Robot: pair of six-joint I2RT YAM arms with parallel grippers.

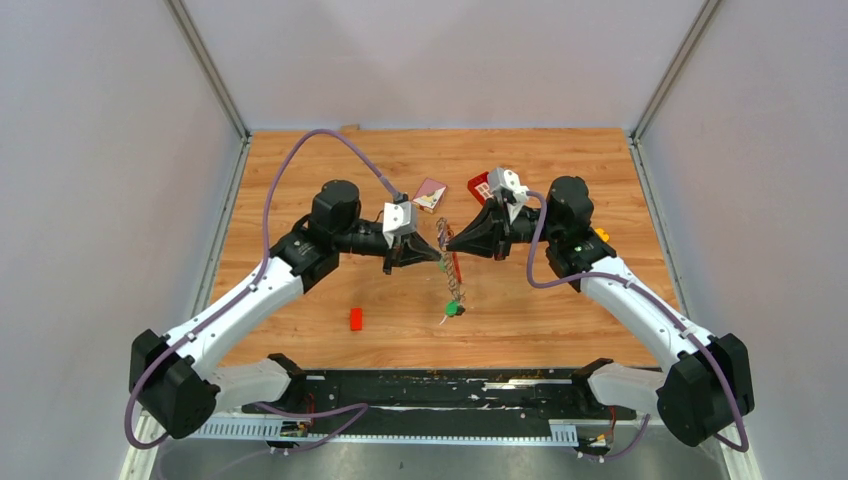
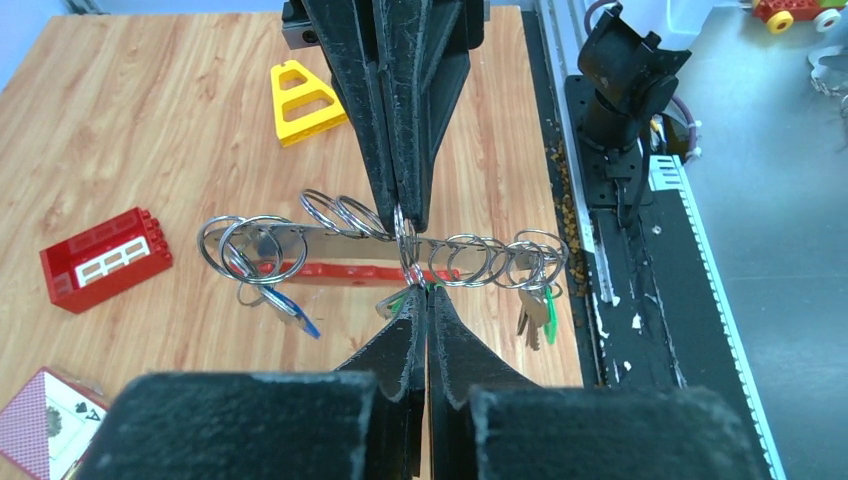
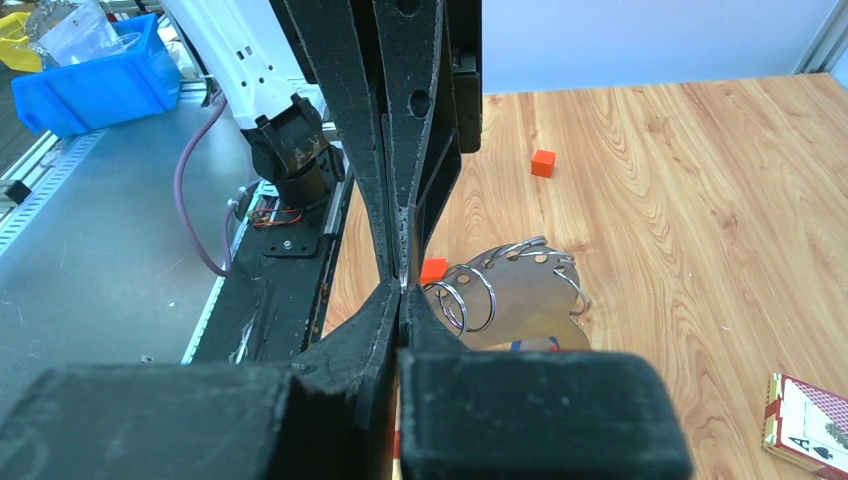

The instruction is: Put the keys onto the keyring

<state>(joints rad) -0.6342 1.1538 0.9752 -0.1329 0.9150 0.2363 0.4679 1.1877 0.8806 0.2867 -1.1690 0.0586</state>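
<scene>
Several keys [image 2: 535, 318] hang off the keyring [image 2: 322, 241]. There's a green-headed one at the end toward the table's near edge, a blue one near the other end, and a green bit right in the middle. The keyring is a flat grey metal strip with a row of split rings and a red piece running under it. It hangs over mid-table between the two arms, and from overhead it runs from their tips toward the near edge. It's lifted well off the wood.

The right gripper [image 3: 400, 288] is squeezed tight on one of the middle rings. In the left wrist view you can see the wire poking out from between its tips. The left gripper [image 2: 425, 292] comes in from the opposite side, its fingers pressed together as well. Its tips nearly touch the right one's, right at that same ring and the middle green key. Honestly can't tell which of those it's nipping, if either.

Further out, a red tray [image 2: 105, 258] and a playing card [image 2: 50, 420] lie past the keyring's far end. A yellow triangle frame [image 2: 310, 122] is on the right arm's side. On the left arm's side, well apart, are a small red block [image 1: 356, 319] and an orange cube [image 3: 542, 162]. Everything else is on a wooden table [image 1: 560, 160].
</scene>
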